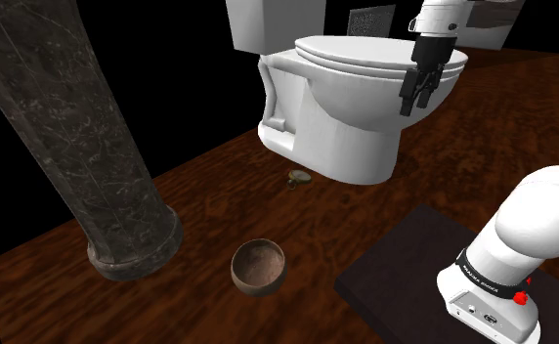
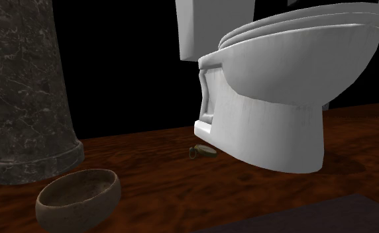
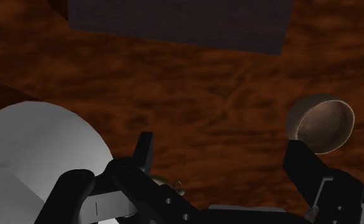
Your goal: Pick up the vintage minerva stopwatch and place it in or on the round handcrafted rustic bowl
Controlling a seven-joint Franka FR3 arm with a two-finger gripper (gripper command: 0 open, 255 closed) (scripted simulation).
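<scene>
Two black fingers of the gripper stand spread apart with nothing between them, high in the upper right of the shoulder view, up by the seat of the white toilet. Down on the wooden floor, near the middle of that frame, the small brassy stopwatch lies just beside the toilet's foot. The brown bowl sits upright lower in the frame, well apart from the stopwatch, near a dark marbled pillar at the left. A dark mat lies at the lower right.
</scene>
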